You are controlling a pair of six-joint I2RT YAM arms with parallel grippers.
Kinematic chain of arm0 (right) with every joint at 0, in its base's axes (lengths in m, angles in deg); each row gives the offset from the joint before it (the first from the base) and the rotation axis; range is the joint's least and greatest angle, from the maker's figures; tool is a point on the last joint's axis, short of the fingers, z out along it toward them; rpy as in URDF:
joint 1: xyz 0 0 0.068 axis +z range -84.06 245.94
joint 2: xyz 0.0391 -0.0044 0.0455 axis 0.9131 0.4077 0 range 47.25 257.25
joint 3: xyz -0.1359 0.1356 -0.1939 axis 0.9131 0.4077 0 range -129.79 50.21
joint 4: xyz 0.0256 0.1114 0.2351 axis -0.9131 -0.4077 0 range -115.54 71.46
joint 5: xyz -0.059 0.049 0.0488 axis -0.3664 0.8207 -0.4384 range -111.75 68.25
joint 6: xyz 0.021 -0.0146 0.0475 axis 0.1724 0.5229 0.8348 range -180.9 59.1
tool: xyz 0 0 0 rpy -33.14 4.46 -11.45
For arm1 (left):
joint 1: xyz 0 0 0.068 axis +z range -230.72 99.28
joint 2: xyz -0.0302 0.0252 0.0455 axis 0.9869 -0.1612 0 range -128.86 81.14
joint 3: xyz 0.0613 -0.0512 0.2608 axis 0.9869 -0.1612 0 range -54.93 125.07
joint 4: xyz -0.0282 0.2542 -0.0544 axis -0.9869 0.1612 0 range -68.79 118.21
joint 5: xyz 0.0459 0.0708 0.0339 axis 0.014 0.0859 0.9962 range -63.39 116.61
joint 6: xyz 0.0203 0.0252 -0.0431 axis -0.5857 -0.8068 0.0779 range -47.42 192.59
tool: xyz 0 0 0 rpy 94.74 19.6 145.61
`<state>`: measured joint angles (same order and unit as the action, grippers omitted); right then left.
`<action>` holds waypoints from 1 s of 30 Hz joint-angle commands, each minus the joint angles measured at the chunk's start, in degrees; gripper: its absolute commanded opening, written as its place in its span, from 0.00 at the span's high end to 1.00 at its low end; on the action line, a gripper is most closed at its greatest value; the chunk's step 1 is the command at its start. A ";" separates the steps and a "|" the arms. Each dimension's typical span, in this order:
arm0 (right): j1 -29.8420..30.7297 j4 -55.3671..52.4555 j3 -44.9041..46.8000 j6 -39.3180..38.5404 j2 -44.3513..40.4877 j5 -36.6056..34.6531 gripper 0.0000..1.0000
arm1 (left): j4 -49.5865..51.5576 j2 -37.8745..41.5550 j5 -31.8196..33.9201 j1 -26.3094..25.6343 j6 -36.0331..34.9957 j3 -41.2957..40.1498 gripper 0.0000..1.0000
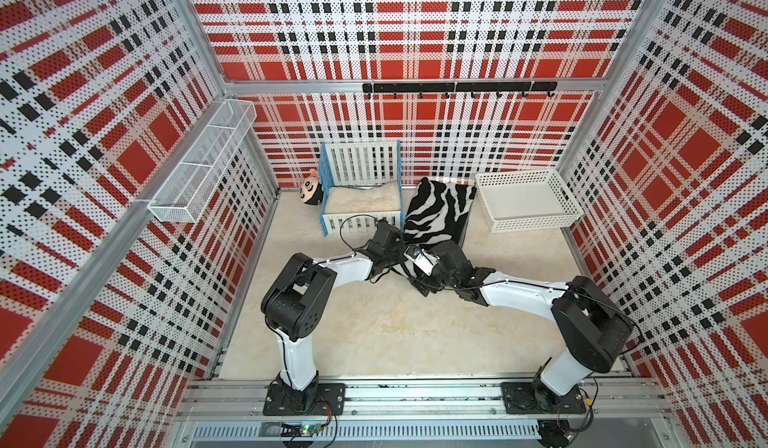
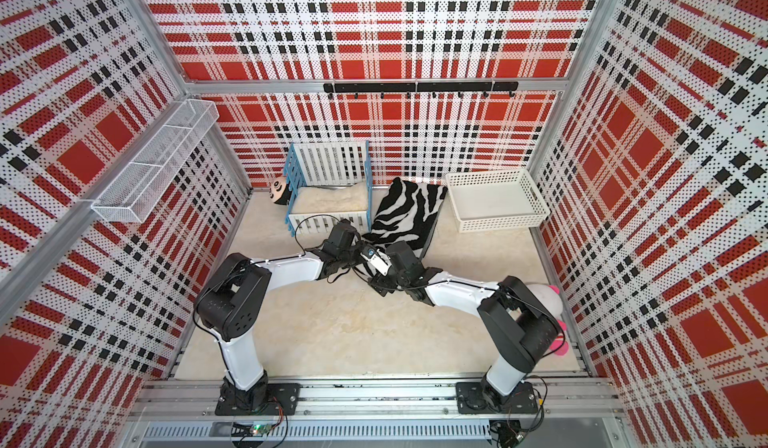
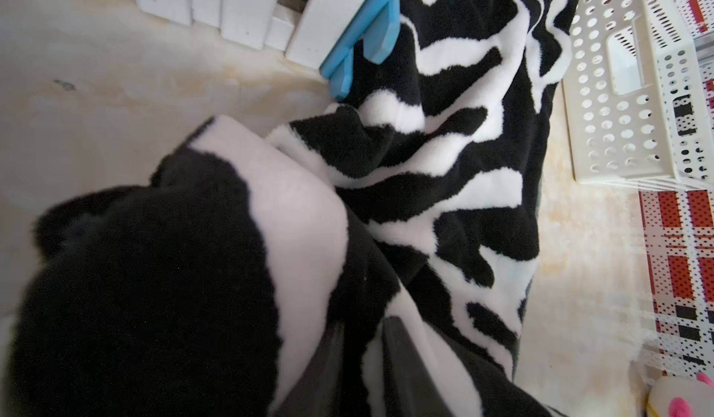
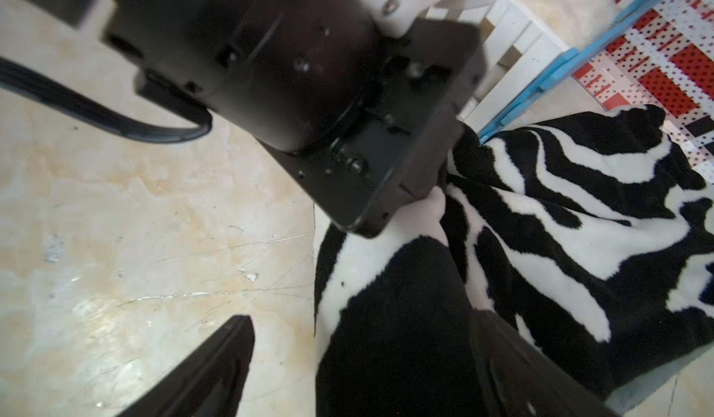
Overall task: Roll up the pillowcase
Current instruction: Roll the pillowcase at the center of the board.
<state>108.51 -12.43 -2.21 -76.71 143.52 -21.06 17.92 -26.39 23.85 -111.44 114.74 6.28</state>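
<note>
Progress looks slight: the near end of the pillowcase (image 1: pixel 440 209) is bunched into a first loose fold (zebra side out). The left gripper (image 3: pixel 363 330) has its jaws clamped on it, while the right gripper (image 4: pixel 359 318) straddles it, jaws wide apart. Farther on, most of the cloth lies spread just beside the cot (image 1: pixel 359 163), unrolled.

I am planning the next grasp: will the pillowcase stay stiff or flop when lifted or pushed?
Probably floppy: the pillowcase drapes in soft folds where the left gripper pinches it. Pushed, it would likely bunch up rather than slide, as the plush pile looks thick.
</note>
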 commanded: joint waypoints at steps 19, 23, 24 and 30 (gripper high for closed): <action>0.34 -6.93 -2.89 3.25 8.54 1.41 0.89 | 2.17 6.00 -2.40 3.27 1.09 -1.27 0.76; 0.32 -9.53 -4.16 7.35 7.25 10.94 1.00 | 4.00 11.47 -2.60 5.65 0.92 -1.67 0.75; 0.33 -9.61 -4.22 8.68 6.97 13.75 1.00 | 4.48 12.88 -2.54 6.40 0.83 -2.03 0.74; 0.04 -9.43 -3.80 18.00 5.88 25.73 1.00 | 6.60 21.09 -2.42 11.05 0.48 -5.37 0.74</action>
<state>108.35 -18.61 -6.82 -65.57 150.55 -5.35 22.80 -7.81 21.86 -101.76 115.81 3.00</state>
